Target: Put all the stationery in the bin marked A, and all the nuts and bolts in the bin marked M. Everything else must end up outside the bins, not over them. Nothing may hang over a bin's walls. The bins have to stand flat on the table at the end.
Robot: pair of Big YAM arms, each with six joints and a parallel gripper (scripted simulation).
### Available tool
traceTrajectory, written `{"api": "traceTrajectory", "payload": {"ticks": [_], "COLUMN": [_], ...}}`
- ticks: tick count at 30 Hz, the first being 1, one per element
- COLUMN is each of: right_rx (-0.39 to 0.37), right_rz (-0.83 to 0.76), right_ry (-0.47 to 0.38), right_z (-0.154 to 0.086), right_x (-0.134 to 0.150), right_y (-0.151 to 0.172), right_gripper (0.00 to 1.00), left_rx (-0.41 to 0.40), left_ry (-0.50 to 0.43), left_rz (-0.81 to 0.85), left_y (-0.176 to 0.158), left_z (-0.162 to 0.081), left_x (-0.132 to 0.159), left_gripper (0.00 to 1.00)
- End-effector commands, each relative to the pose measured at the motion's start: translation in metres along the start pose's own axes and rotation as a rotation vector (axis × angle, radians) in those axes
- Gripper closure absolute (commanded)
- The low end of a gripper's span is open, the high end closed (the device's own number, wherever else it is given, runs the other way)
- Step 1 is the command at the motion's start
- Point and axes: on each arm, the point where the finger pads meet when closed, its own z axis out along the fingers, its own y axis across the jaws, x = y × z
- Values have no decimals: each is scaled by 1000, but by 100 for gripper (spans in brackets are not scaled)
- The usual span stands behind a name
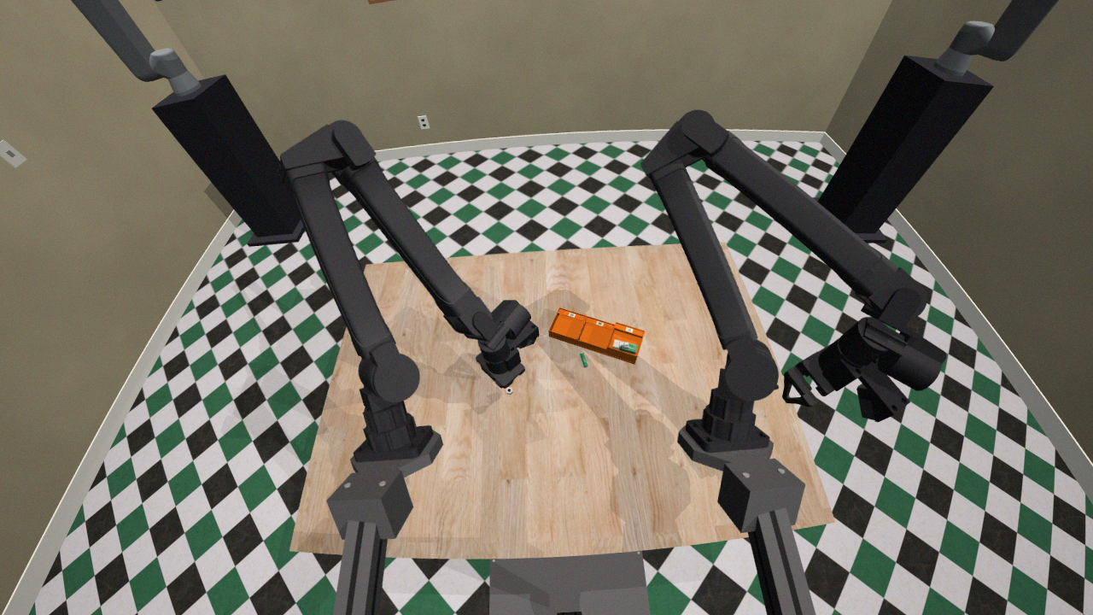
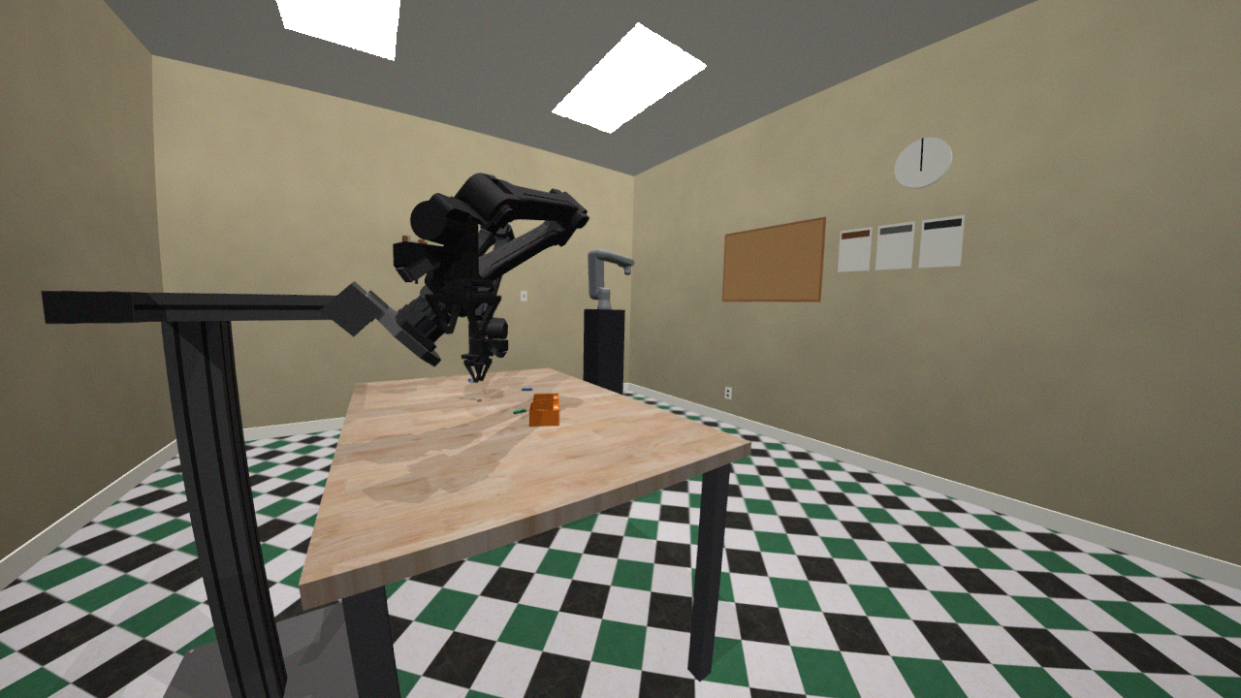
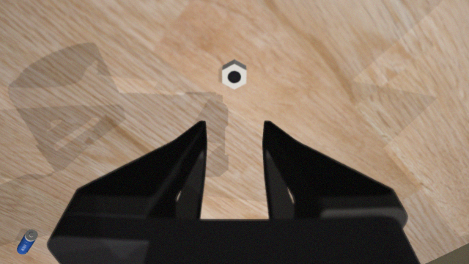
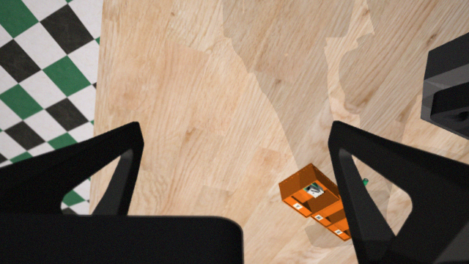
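Note:
A pale hex nut (image 1: 509, 390) (image 2: 479, 399) (image 3: 234, 76) lies flat on the table. My left gripper (image 1: 505, 381) (image 2: 476, 379) (image 3: 234, 132) points down above the table by the nut, partly open with nothing between its fingers. My right gripper (image 4: 235, 132) is wide open and empty, high over the table's right side. Three joined orange bins stand in a row: an end bin (image 1: 620, 354) (image 4: 293, 183) holds green and white things, while the middle bin (image 1: 596, 336) and far bin (image 1: 567, 327) look empty. Their labels are too small to read surely. A green piece (image 1: 582, 359) (image 2: 519, 411) (image 4: 366, 182) lies outside, beside the bins.
A blue battery (image 3: 27, 242) lies at the lower left of the left wrist view. In the exterior view one blue thing (image 2: 526, 390) lies behind the bins and another (image 2: 470, 380) is near the left fingers. The right arm's base (image 4: 447, 88) shows at the right wrist view's edge.

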Motion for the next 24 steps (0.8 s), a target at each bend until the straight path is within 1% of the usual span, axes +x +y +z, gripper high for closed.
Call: {"api": "traceTrajectory", "payload": {"ticks": [1,6,8,9,10,16,20,24], "right_rx": [-16,-16,-16,-16,-16,-16,-16,-16], "right_rz": [10,10,10,10,10,10,10,10], "right_ry": [-15,-15,-15,-15,-15,-15,-15,-15], "right_z": [-12,-12,-12,-12,-12,-12,-12,-12], "right_x": [-5,-5,-5,-5,-5,-5,-5,-5], "right_y": [12,12,12,12,12,12,12,12], "right_gripper": [0,0,0,0,0,0,0,0], "left_rx": [-4,-4,-4,-2,-4,-4,2,-5], "left_ry": [2,2,2,9,3,3,4,4], "left_rz": [-2,-2,-2,3,-2,-1,11,-1], "left_y": [3,3,3,2,2,2,-2,2], "left_z": [8,28,28,32,36,60,62,68], "left_x": [-3,-1,-1,4,-1,0,3,-1], "left_gripper": [70,70,70,70,70,70,70,70]}}
